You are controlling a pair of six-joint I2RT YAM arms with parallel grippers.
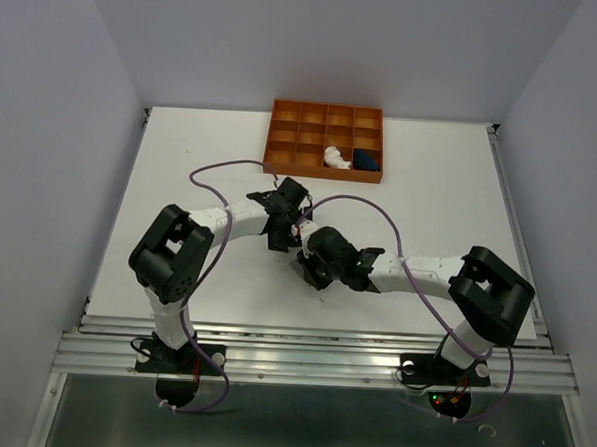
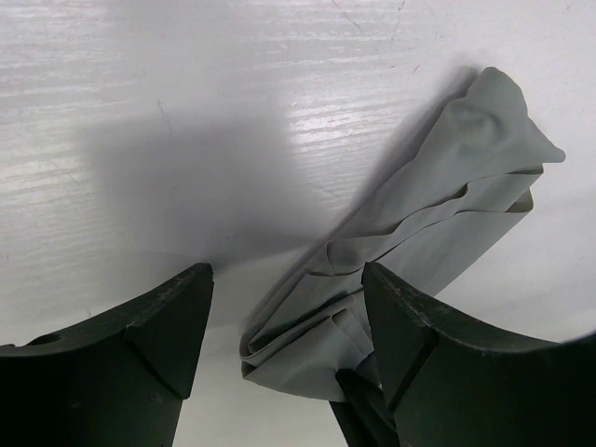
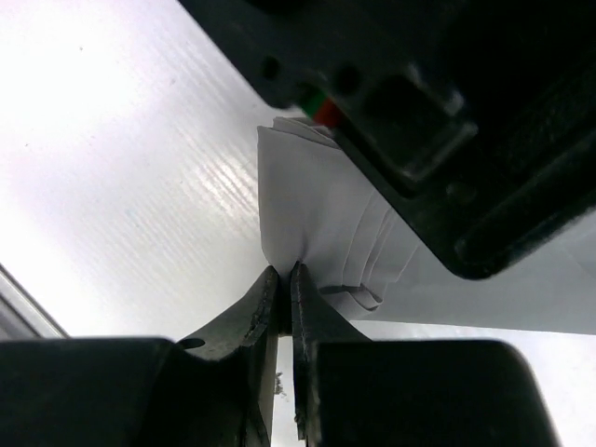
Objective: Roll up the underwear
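Partly behind left claw (image 2: 287, 279): grey underwear (image 2: 428, 214)

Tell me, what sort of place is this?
Probably a robot test booth: plain walls close round a white table, a left arm and right arm are bolted at its edge, handling grey underwear, an orange compartment tray beyond.

The grey underwear (image 2: 419, 223) has its near end hidden behind a left gripper (image 2: 287, 279) finger; beyond the right gripper (image 3: 284, 272) fingertips, dark housing (image 3: 438, 121) covers it.
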